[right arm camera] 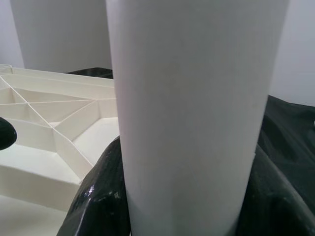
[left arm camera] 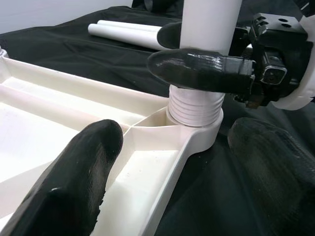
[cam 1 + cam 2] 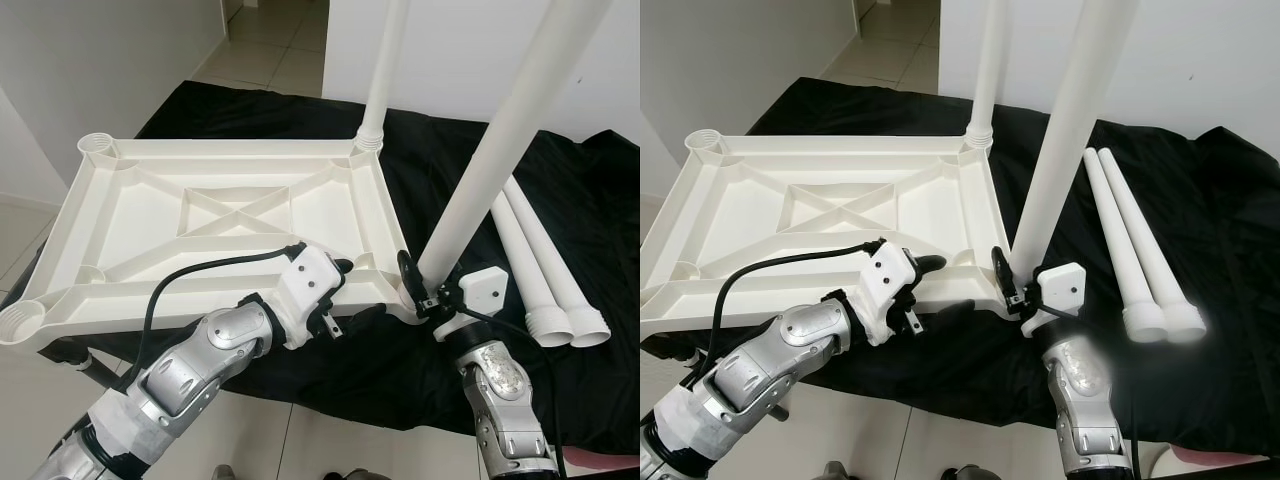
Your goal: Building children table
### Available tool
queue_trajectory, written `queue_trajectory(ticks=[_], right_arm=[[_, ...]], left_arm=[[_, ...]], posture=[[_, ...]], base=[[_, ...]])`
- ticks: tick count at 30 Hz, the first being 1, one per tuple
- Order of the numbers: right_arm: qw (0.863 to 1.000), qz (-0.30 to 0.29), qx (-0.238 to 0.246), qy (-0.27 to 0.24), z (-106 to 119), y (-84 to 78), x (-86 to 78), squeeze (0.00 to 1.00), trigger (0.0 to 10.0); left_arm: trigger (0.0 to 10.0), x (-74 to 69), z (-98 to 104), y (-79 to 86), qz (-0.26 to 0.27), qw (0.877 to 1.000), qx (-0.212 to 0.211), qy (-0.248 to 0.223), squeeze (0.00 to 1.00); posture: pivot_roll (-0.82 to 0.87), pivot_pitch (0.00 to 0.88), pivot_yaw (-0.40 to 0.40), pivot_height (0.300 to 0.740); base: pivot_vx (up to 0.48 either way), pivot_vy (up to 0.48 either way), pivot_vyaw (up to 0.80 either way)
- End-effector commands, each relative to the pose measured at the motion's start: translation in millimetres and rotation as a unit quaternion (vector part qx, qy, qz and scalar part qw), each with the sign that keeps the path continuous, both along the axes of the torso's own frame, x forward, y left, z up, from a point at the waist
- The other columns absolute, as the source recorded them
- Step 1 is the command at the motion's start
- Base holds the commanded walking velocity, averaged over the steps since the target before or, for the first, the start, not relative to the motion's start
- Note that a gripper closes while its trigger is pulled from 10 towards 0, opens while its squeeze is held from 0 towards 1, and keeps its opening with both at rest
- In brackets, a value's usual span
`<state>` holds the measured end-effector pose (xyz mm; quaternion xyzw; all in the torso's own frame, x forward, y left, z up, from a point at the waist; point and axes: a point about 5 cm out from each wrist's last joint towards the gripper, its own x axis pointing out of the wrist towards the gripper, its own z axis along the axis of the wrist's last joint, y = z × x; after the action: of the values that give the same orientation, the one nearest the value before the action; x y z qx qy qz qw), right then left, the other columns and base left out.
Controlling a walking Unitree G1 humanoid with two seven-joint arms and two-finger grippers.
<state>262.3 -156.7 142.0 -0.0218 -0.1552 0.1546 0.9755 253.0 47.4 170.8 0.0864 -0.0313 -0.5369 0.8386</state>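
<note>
We are working on the upturned white tabletop [image 3: 200,215], which is lying on a black-draped surface [image 3: 560,200]. Our right pincer [image 3: 428,290] is clamped on the leg [image 3: 480,170] just above its threaded end, which is sitting in the near right corner socket [image 2: 199,129]. Our left pincer [image 3: 345,300] is standing with fingers apart astride the tabletop's near edge, bracing it without closing.

A far-corner leg [image 3: 385,70] is already standing upright, and two spare legs [image 3: 545,270] are lying on the cloth to the right.

The held leg is leaning, so we judge cross-threading the likeliest fault; turning it tilted could jam the threads or drag the tabletop sideways.

We cannot tell how deep the thread is seated, and both upright legs are running out of frame at the top.
</note>
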Motion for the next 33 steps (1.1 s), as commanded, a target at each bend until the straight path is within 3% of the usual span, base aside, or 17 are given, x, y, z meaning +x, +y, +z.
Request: queue_trajectory(ticks=[1,9,12,19,28,33], right_arm=[[0.998,0.007,0.021,0.066,-23.2,1.4,-2.3,0.0,10.0],[0.996,0.005,0.055,0.076,-22.3,-0.6,0.4,0.0,10.0],[0.992,-0.002,0.09,0.09,-24.4,-2.2,0.2,0.0,10.0],[0.99,-0.007,0.103,0.099,-27.5,-2.3,-0.6,0.0,10.0],[0.992,-0.004,0.086,0.097,-25.9,1.3,-0.9,0.0,10.0],[0.985,-0.088,0.093,0.118,-25.1,4.9,5.0,0.0,10.0]], left_arm=[[10.0,-7.5,-1.4,-2.4,-0.076,0.997,0.022,0.002,0.0],[10.0,-7.6,-1.2,-2.5,-0.076,0.997,0.023,0.0,0.0],[10.0,-7.6,-1.0,-2.2,-0.076,0.997,0.023,-0.001,0.0],[10.0,-8.5,-1.6,-2.2,-0.076,0.997,0.024,-0.001,0.0],[10.0,-7.9,-1.7,-1.9,-0.074,0.997,0.024,0.002,0.0],[10.0,-7.8,-1.8,-2.7,-0.073,0.997,0.024,0.0,0.0]], posture=[[0.01,0.11,-0.036,0.74],[0.02,0.103,-0.04,0.74],[0.02,0.099,-0.044,0.74],[0.02,0.098,-0.044,0.74],[0.02,0.096,-0.042,0.74],[0.02,0.093,-0.044,0.74]], base=[[0.0,0.0,0.0],[0.0,0.0,0.0],[0.0,0.0,0.0],[0.0,0.0,0.0],[0.0,0.0,0.0],[0.0,0.0,0.0]])
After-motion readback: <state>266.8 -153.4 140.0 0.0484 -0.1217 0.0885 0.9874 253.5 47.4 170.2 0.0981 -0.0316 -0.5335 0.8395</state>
